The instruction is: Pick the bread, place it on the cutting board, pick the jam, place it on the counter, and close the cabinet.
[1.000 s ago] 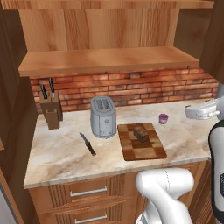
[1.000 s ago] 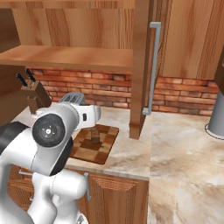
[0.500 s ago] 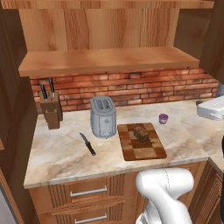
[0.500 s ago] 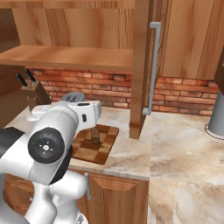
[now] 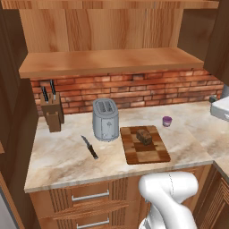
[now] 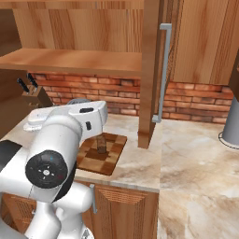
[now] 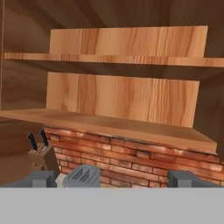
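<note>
Now bread [image 5: 144,136] mid cutting board [image 5: 145,151], jam [image 5: 167,121] apart; tool [image 7: 112,178] spread, nothing btwn.

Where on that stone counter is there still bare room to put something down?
Bare counter lies between the knife block and the loose knife, and along the front edge. More lies right of the cutting board, past the jam. It is crowded between toaster and board, and the bread sits on the board.

Marbled stone counter [image 5: 67,156], patchwork wooden cutting board [image 5: 145,150], rough-crusted bread [image 5: 144,136], brushed-metal toaster [image 5: 105,120]
</note>
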### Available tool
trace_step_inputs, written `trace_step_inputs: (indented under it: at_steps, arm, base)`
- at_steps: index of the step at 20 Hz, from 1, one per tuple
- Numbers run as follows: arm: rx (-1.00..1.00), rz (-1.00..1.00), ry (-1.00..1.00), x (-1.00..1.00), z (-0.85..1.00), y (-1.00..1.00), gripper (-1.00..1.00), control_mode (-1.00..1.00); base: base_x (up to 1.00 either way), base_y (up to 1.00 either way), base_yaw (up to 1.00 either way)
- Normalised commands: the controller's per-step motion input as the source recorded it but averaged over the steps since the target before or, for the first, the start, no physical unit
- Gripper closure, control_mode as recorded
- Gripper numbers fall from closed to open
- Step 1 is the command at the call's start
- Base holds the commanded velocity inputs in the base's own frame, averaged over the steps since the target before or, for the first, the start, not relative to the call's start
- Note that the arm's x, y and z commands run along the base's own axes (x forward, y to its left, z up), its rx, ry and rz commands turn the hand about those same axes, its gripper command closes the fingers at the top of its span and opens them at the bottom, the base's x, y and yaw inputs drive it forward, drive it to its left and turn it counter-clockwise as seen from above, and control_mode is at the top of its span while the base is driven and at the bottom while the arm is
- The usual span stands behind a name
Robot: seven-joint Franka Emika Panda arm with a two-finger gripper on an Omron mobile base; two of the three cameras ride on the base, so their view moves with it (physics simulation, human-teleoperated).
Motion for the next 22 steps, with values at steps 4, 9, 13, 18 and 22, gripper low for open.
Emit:
trace_step_inputs:
  at_steps: [4, 9, 13, 18, 22]
  arm:
    - [0.0, 0.0, -0.08, -0.26, 0.21, 0.0, -1.0, -1.0]
    - [0.0, 0.0, -0.04, -0.44, 0.27, 0.0, -1.0, -1.0]
    - [0.0, 0.0, -0.02, -0.51, 0.26, 0.0, -1.0, -1.0]
    - [0.0, -0.01, 0.0, -0.5, 0.12, 0.0, -1.0, -1.0]
    - [0.0, -0.02, 0.0, -0.44, 0.0, -0.02, -1.0, -1.0]
  base:
    - [0.0, 0.0, 0.0]
    - [0.0, 0.0, 0.0]
    - [0.0, 0.0, 0.0]
    - [0.0, 0.0, 0.0]
    - [0.0, 0.0, 0.0]
